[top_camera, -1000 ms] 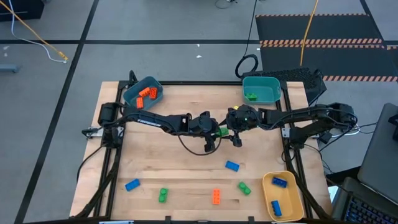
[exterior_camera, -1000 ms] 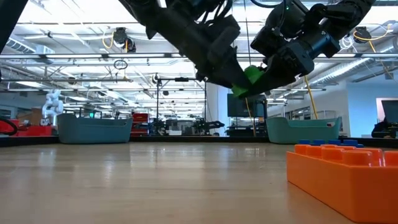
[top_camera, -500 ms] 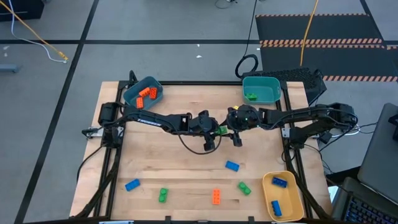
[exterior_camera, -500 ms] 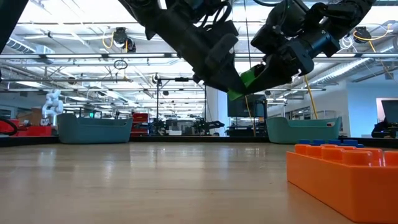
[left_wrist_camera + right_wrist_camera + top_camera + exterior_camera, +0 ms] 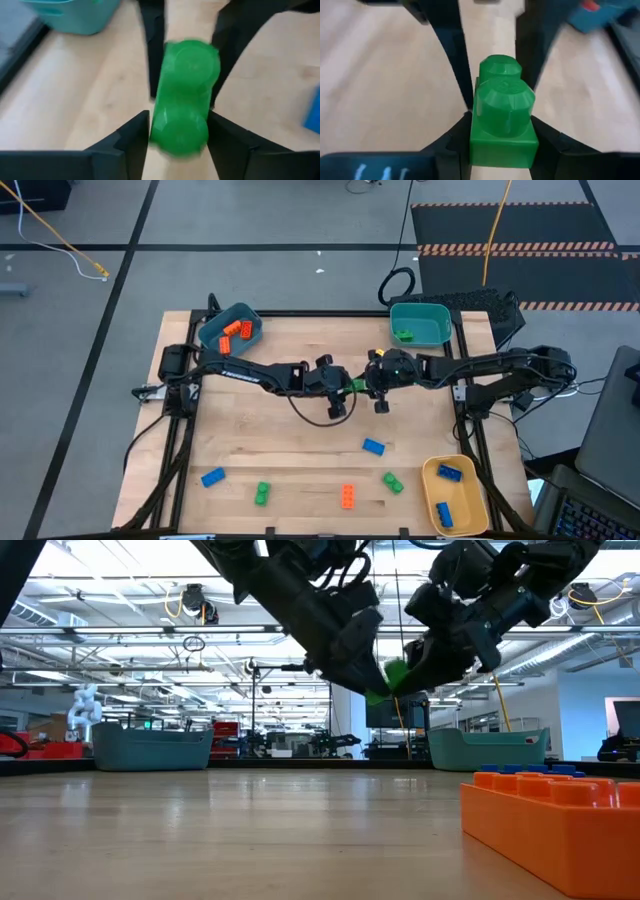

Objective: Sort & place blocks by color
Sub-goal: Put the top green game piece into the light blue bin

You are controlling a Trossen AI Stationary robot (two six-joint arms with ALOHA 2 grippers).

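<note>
Since the earlier frames: both arms have drawn slightly apart at mid-tabletop, and the right pincer has narrowed onto the green brick. High view: left pincer [image 5: 345,387] and right pincer [image 5: 368,384] meet tip to tip above the middle of the tabletop [image 5: 300,460], the green brick [image 5: 356,387] between them, clear of the wood. Teal bin [image 5: 420,323] holding one green brick lies just behind the right arm, the nearer arm to it; second teal bin [image 5: 230,328] with orange bricks at rear left; yellow bin [image 5: 455,495] with blue bricks at front right. Loose bricks, blue, green and orange, lie along the front. Low view: brick held aloft between two converging pincers; an orange brick [image 5: 550,825] sits close to the lens. Left wrist view: brick's long axis runs along the line joining the pincers; whether the left fingers [image 5: 130,137] press it cannot be told. Right wrist view: right fingers [image 5: 457,137] flank the brick's base, apparently clamped. Item: two-stud brick, glossy green plastic, rigid.
</note>
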